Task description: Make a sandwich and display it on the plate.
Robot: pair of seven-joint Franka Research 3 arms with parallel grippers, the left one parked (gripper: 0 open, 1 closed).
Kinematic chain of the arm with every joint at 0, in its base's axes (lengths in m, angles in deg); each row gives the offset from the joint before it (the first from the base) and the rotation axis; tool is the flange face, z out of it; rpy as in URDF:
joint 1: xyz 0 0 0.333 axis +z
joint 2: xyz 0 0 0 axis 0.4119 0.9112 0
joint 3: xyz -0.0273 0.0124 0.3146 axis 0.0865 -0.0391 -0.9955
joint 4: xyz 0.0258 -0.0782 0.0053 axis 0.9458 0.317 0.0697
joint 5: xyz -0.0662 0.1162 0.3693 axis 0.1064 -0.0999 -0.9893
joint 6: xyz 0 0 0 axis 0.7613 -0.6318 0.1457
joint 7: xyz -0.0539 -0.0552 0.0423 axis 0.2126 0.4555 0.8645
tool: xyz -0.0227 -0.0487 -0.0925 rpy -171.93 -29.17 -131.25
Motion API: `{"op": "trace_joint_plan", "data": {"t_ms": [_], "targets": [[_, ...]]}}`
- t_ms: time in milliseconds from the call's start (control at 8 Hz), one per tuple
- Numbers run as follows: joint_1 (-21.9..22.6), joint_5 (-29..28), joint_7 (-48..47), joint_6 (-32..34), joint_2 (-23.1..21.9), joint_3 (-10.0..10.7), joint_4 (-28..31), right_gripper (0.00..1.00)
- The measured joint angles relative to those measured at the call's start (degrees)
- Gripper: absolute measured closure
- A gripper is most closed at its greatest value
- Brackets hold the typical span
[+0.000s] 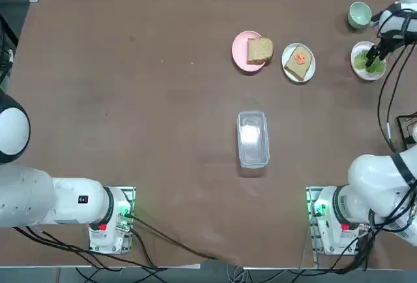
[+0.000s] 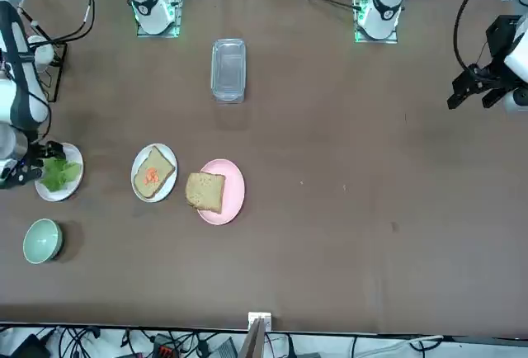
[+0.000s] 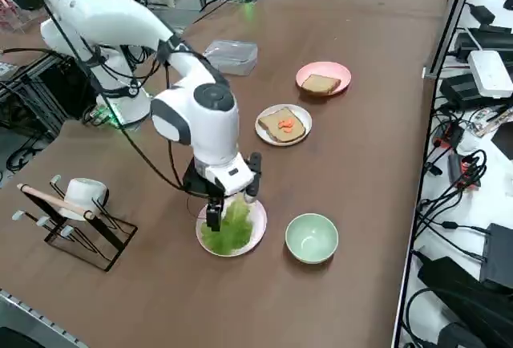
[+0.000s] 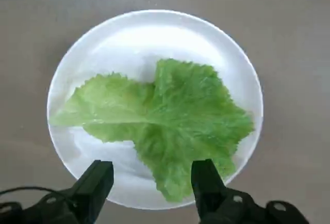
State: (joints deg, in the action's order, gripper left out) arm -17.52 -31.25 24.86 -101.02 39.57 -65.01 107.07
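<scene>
Right gripper (image 4: 150, 182): fingers apart, empty, poised above lettuce leaf (image 4: 165, 121) lying on white plate (image 4: 154, 30); mint bowl (image 3: 312, 237) beside.

On the plain brown table (image 1: 130, 100), a bright green, ruffled lettuce leaf (image 4: 165, 123) with a paler midrib lies on a round white plate (image 4: 154, 33), under the black fingers of the white right gripper (image 4: 152, 182). A second small white plate (image 1: 287, 69) carries a tan bread slice (image 1: 298, 62) with a brown crust and an orange-red blotch, and a pink round plate (image 1: 239, 51) carries another tan slice (image 1: 259, 50). A pale mint-green bowl (image 3: 312, 237) and a clear, colourless plastic box (image 1: 253, 138) are also out.
</scene>
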Motion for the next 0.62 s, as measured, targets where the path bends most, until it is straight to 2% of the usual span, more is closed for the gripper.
{"op": "trace_joint_plan", "data": {"t_ms": [125, 375, 625], "targets": [[-0.1, 0.1, 0.1, -0.7, 0.6, 0.0, 0.0, 0.07], [-0.1, 1.4, 0.2, -1.4, 1.0, 0.0, 0.0, 0.19], [-0.1, 4.0, 0.2, -1.6, 1.3, 0.0, 0.0, 0.22]]}}
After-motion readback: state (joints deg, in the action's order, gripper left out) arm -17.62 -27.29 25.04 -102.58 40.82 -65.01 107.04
